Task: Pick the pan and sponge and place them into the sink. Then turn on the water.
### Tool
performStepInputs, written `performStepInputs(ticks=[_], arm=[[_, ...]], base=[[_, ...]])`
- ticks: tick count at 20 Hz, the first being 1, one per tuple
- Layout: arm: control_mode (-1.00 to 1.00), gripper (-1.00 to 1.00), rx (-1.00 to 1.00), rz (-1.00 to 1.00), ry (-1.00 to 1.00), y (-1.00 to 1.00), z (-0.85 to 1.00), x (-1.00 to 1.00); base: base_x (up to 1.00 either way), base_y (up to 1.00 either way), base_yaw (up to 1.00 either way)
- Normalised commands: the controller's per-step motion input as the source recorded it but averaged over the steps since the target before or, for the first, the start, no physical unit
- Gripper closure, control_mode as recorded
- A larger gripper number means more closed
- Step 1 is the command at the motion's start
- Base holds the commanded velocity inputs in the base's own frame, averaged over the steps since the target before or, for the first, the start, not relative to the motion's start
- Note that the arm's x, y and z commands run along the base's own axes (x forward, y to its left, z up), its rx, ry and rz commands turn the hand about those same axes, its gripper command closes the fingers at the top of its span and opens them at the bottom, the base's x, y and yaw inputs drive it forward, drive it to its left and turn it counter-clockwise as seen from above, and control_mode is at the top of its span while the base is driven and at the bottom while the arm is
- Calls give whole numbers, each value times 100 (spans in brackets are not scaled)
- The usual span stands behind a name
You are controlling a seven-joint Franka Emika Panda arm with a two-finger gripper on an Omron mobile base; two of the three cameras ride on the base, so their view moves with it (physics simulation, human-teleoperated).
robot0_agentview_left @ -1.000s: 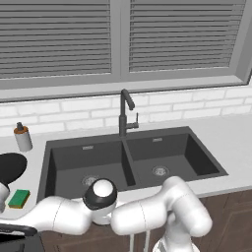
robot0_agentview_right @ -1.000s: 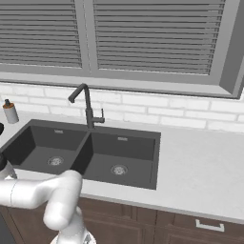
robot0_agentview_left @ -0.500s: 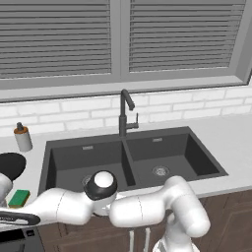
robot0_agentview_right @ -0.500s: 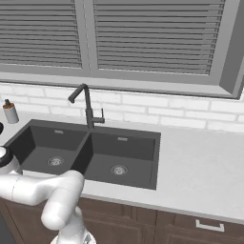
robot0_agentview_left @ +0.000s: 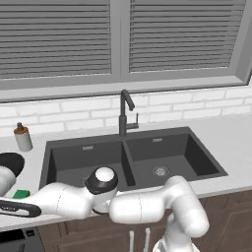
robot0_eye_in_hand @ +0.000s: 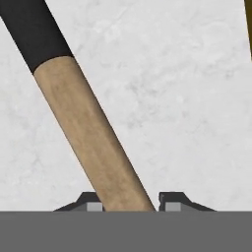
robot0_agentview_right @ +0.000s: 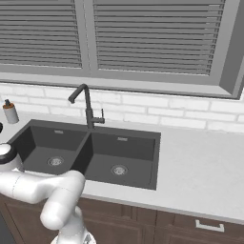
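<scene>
- Gripper (robot0_eye_in_hand: 129,205): low over the counter at the far left; I see one finger on each side of the wooden handle, close against it. The contact itself sits at the bottom edge of the hand view, so I cannot tell whether the jaws are pinching yet.
- Pan (robot0_agentview_left: 11,163): on the counter left of the sink, its black rim at the left edge of the left base view. The handle (robot0_eye_in_hand: 93,138) runs slantwise between the fingers, with its dark neck toward the pan body.
- Sponge (robot0_agentview_left: 20,194): a green sliver just near of the pan, partly behind my arm; untouched.
- Sink (robot0_agentview_left: 133,160): both basins bare, well right of the pan; faucet (robot0_agentview_left: 124,111) behind the divider, no water running.
- Step in hand, as I judge it: securing the handle before the lift.
- Handling notes: I would finish the squeeze before raising. The grip looks to sit far from the pan body, so I expect the pan end to sag or swing. I would lift slowly, keep it level, clear the sink's left rim, then lower into the left basin.
- Risk: the round handle may roll in the fingers, and the sweep could nudge the sponge.
</scene>
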Motion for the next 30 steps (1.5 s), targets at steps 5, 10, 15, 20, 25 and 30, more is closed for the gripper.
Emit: performStepInputs(ticks=[5,10,15,20,25,30], arm=[[-100,100,-12,-10,-11,-13,-60,-11],[-100,100,0,-14,-31,-31,-37,-14],[-100,100,2,-6,-74,-19,17,-32],[-100,100,25,-15,-43,-84,22,-62],[-100,100,65,-33,19,-100,65,-19],[-100,100,68,-36,43,-100,87,-24]], base=[[0,0,0],[0,0,0],[0,0,0],[0,0,0],[0,0,0],[0,0,0]])
